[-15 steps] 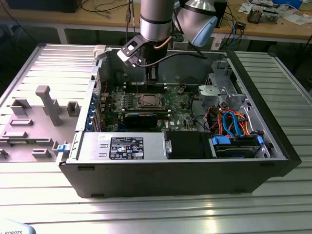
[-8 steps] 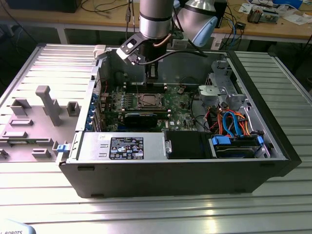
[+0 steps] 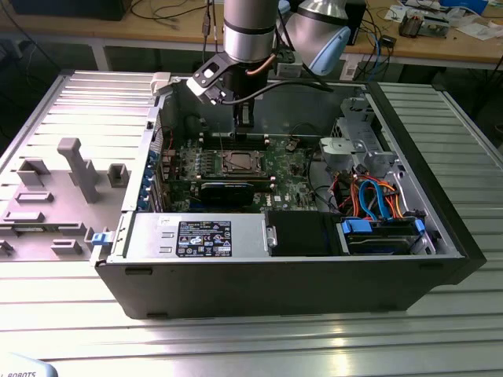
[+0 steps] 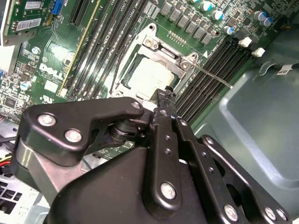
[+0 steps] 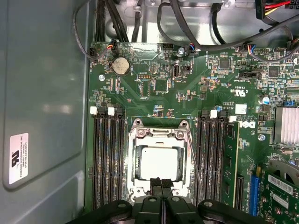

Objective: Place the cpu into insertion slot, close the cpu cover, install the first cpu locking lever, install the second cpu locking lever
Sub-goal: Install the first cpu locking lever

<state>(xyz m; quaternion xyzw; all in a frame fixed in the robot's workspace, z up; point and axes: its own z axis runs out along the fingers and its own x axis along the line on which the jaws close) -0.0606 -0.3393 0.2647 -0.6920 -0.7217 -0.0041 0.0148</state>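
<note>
Exterior view, left to right: grey fixture tray [image 3: 47,196] at frame left on the slatted tabletop [image 3: 259,345]; open computer case [image 3: 275,275] at centre; blue cables [image 3: 377,196] at its right end. My claw [image 3: 244,119] hangs just above the insertion slot [image 3: 237,162], mid green motherboard [image 3: 287,169], upper centre of frame. First wrist view: the cpu [image 5: 159,161] sits in the slot, cpu cover [image 5: 159,134] down flat around it. A thin wire lever [image 5: 195,163] slants away along one side of the socket. Claw closed, fingertips together, at the cover's edge.
</note>
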